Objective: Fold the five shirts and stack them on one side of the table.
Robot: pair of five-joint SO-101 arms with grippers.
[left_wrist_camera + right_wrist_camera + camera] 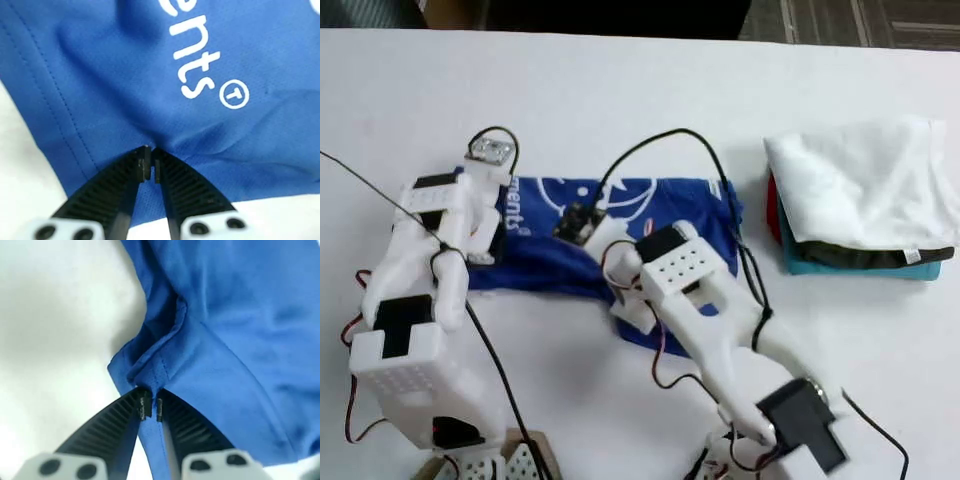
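A blue shirt (620, 225) with white print lies partly folded across the middle of the table. My left gripper (151, 167) is shut on a pinch of the blue shirt (165, 85) near its printed end, at the shirt's left side in the high view. My right gripper (150, 407) is shut on a bunched hem of the blue shirt (235, 340) at its near edge. A stack of folded shirts (865, 200), white on top with black, teal and red beneath, rests at the right side of the table.
The white table (620, 90) stretches bare behind the shirt. Black and red cables (670, 140) loop over the blue shirt and around both arms. The left arm (420, 290) and the right arm (720, 320) take up the near edge.
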